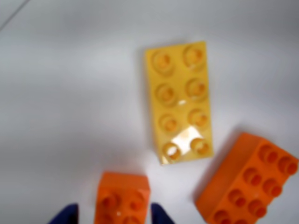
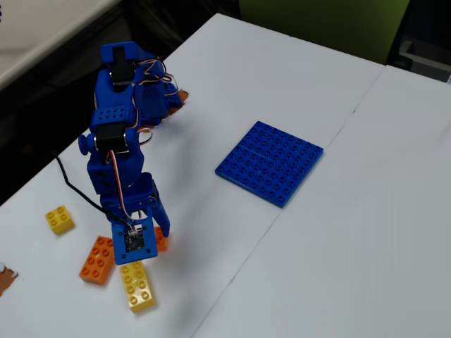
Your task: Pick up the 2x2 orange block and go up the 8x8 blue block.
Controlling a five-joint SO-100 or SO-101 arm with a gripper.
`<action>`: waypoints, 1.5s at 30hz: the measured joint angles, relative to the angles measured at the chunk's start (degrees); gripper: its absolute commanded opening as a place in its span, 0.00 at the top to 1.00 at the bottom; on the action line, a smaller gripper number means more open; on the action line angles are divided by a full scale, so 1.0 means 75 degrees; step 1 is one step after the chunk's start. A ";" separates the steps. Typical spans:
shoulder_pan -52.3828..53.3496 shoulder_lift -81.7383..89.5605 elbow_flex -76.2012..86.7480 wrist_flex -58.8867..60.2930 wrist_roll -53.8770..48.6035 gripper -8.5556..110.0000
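Observation:
The 2x2 orange block [image 1: 122,196] lies on the white table at the bottom edge of the wrist view, between my two blue fingertips. My gripper [image 1: 113,215] is open and straddles it: the left finger [image 1: 65,215] stands clear of the block, while the right finger [image 1: 161,214] is close to its side. In the fixed view the gripper [image 2: 153,236] points down at the table, and only a sliver of the orange block [image 2: 162,242] shows beside it. The 8x8 blue block [image 2: 270,162] lies flat well to the right, apart from the arm.
A yellow 2x4 brick [image 1: 180,100] lies just beyond the block and also shows in the fixed view [image 2: 138,286]. An orange 2x4 brick [image 1: 247,182] lies to the right of it in the wrist view. A small yellow 2x2 brick [image 2: 60,219] lies near the table's left edge.

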 measured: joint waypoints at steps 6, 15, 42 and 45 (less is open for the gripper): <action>0.0105 -0.0094 0.0000 0.0000 -0.0258 0.68; 0.0234 -0.0434 -0.0023 0.0000 -0.0270 0.69; 0.0246 -0.0984 -0.0035 0.0000 0.0035 0.81; 0.0211 -0.0984 -0.0035 0.0000 0.0035 0.89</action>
